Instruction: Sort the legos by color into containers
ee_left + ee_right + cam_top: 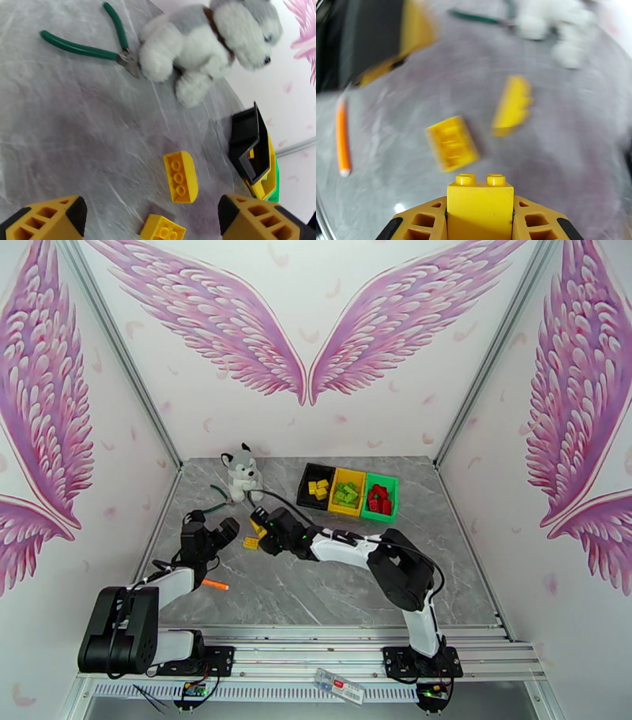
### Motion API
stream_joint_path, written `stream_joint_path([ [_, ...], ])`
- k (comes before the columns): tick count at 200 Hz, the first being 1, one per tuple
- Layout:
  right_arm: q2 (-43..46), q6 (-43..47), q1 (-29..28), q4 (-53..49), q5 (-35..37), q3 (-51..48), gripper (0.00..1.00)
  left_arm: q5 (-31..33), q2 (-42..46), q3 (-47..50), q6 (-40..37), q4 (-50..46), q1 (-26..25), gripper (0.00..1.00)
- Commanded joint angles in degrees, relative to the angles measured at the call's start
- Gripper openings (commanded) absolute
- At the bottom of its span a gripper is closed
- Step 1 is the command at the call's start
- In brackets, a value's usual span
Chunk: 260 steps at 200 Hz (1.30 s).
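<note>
Jaws of the right gripper (480, 215) hold a small yellow studded plastic brick (480, 199). Those of the left gripper (152, 211) stand wide.

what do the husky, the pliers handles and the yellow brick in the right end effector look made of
Husky: plush fabric, fuzzy matte pile.
Pliers handles: probably rubber or soft plastic sleeves, smooth green with a slight sheen.
Yellow brick, gripped by the right end effector: hard moulded plastic, smooth, faintly glossy, with crisp studs.
</note>
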<state>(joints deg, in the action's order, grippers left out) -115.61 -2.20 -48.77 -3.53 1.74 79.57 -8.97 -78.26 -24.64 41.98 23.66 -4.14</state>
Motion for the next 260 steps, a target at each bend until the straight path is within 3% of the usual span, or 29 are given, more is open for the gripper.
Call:
stream_joint_path([
  [1,1.6,-6.8,4.5,-1.1,8.7,-0.1,0.21,5.8,-1.6,-3.9,-4.0,-1.5,-5.5,0.93],
  [48,-1.1,-11.6,12.2,-6.9,11.3,7.1,0.21,16.0,-5.5,-10.8,-10.6,-6.7,-18.0,0.91],
  [93,-7.0,-12.9,15.7,-11.3,12.4,17.8,0.25,25.1,-6.5,-16.1,-16.6,-12.9,-24.9,0.9],
  [135,-13.4,-13.2,17.4,-15.8,13.3,28.2,0.28,28.2,-6.6,-17.6,-18.2,-15.6,-25.5,0.91],
  [173,-16.2,-12.9,18.2,-17.7,13.2,32.6,0.5,29.6,-7.3,-18.3,-18.9,-17.1,-25.2,0.9],
  [215,-13.8,-12.1,18.1,-15.7,11.8,29.3,0.66,29.0,-9.7,-20.1,-19.2,-18.9,-24.2,0.87],
  [260,-5.5,-10.9,16.3,-9.5,8.3,18.4,0.78,26.3,-11.9,-20.9,-18.4,-20.4,-21.8,0.83],
])
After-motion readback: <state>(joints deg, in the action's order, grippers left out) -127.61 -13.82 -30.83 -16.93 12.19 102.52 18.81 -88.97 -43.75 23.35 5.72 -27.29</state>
